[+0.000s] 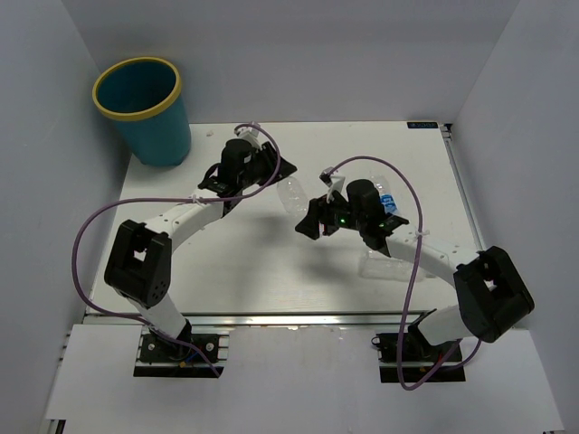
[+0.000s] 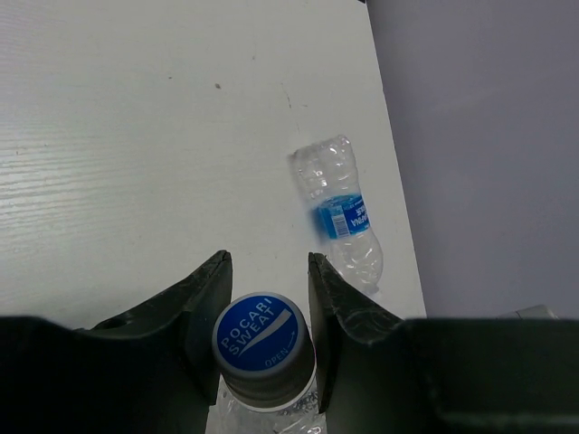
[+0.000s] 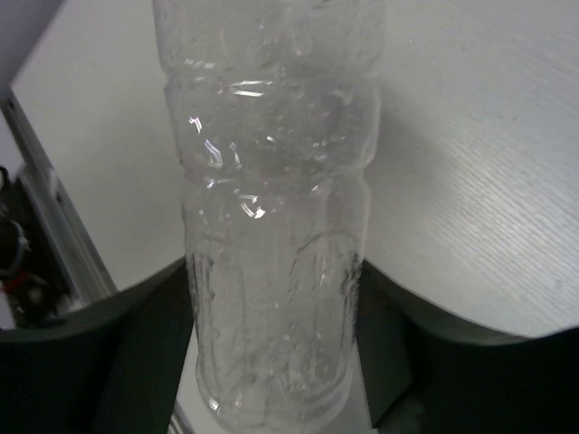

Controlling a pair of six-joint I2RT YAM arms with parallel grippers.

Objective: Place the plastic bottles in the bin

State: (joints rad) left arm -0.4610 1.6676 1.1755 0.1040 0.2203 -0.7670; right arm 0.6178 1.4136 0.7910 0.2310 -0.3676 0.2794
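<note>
Table: white table (image 1: 271,271), a flat matt board with a fine streaked grain, fenced by plain grey walls.
Bin: round teal-blue plastic bin with a yellow rim (image 1: 167,136), smooth-walled and upright, at 10 o'clock in the top view by the table's far-left corner.
Large bottle: clear unlabelled plastic bottle (image 3: 271,226), ribbed and dimpled, glossy and see-through. It carries no writing. It sits near the table's middle, well apart from the bin.
Right claw: right gripper (image 3: 271,303), with dark matt fingers, is opening around the clear unlabelled plastic bottle, one finger to each side.
Lying bottle: crumpled clear plastic bottle with a blue label band (image 2: 342,217), on its side on the table at 1 o'clock from the left claw. It is near the table's edge and apart from the fingers. The white print on the label is too small to read.
Other bottles: blue-labelled bottle (image 1: 389,201) just beside the right wrist at 3 o'clock. Clear lying bottle (image 1: 387,267) partly under the right forearm.
Left claw: left gripper (image 2: 268,267), with dark, slightly rough fingers, is clamped on the blue-capped clear bottle (image 2: 264,339) at its neck.
Cap: a round blue top above a grey ribbed skirt. White letters read "POCARI SWEAT" beside a white swoosh, with smaller print below that is unreadable.
</note>
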